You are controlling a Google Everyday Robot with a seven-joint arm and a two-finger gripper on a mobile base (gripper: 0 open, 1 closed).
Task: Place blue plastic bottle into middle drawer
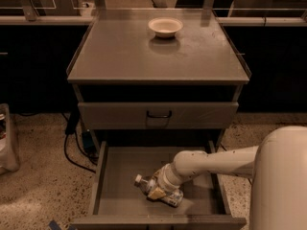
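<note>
The blue plastic bottle (152,187), clear with a white cap, lies on its side on the floor of the open middle drawer (120,176), cap pointing left. My gripper (162,189) reaches down into the drawer from the right on the white arm (211,163) and sits right over the bottle's middle. The bottle's right half is partly hidden by the gripper.
A cream shallow bowl (165,26) stands at the back of the cabinet top (144,56). Above the open drawer is a closed drawer with a small black handle (159,114). Cables (72,143) lie on the floor left of the cabinet. My white body (280,186) fills the lower right.
</note>
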